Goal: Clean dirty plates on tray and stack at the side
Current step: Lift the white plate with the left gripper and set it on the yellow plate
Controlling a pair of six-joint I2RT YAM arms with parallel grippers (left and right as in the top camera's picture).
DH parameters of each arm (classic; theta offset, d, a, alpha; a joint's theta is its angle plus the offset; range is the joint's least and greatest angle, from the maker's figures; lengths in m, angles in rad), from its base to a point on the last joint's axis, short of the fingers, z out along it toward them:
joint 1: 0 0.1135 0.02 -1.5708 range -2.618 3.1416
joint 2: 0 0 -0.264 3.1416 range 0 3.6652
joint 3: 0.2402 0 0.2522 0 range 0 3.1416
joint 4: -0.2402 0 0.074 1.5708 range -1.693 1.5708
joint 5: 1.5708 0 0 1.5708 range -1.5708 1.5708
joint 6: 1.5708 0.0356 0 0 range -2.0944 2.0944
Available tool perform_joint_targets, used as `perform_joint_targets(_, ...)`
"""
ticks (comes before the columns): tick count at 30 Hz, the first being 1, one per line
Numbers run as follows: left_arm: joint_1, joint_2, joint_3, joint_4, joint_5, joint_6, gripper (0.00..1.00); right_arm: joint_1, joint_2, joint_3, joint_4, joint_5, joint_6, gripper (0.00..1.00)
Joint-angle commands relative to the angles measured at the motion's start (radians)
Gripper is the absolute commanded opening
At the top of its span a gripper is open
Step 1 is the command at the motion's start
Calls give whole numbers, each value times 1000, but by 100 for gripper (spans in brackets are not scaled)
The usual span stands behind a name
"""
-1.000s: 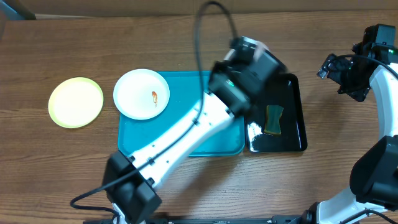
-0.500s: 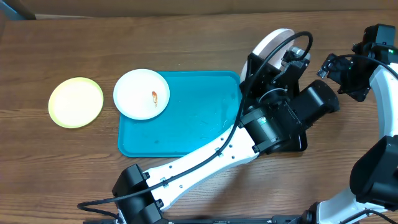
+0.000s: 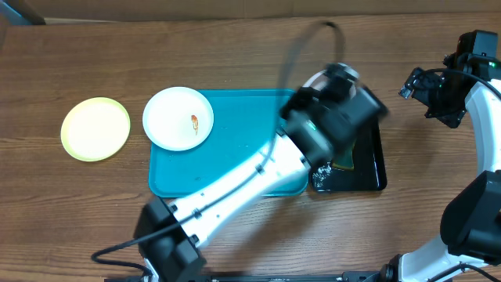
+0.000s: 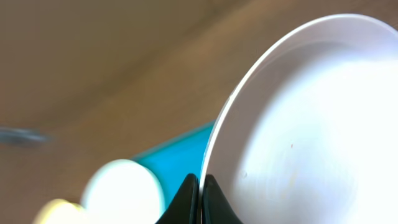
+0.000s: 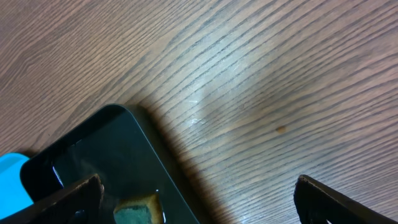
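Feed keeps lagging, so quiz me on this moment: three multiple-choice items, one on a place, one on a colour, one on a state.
1. Where is the lime-green plate relative to the turquoise tray?
A. in its middle
B. on the table to its left
C. leaning on its right rim

2. What colour is the held plate in the left pincer?
A. lime green
B. black
C. white

3. How is the right pincer?
A. wide open, empty
B. shut on a plate
C. shut on a cloth

Key: B, it lies on wood apart from the tray; C, the wrist view shows white; A, its jaws stand far apart, nothing between.
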Motion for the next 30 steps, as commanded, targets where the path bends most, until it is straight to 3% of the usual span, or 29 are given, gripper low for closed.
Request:
perform_joint_targets(1, 226, -12, 19, -30, 515, -235, 4, -3, -10, 11, 5, 4, 0, 100)
perform_joint_targets(3, 357, -12, 19, -52, 690, -249, 4, -3, -10, 11, 5, 4, 0, 100)
perform_joint_targets(4, 501, -11, 19, -93, 834, -262, 4, -3, -10, 11, 5, 4, 0, 100)
perform_joint_targets(11, 993, -11, 19, -285, 1121, -239, 4, -3, -10, 11, 6, 4, 0, 100)
perform_joint_targets(14, 1194, -11, 18, -352, 1100, -196, 4, -3, -10, 11, 5, 4, 0, 100)
perform_joint_targets(21, 1530, -11, 3, -399, 887, -198, 4, -3, -10, 11, 5, 4, 0, 100)
perform_joint_targets(25, 1641, -11, -17, -391, 881, -197, 4, -3, -10, 11, 5, 4, 0, 100)
perform_joint_targets(30, 1679, -11, -77, -334, 811, -203, 4, -3, -10, 11, 5, 4, 0, 100)
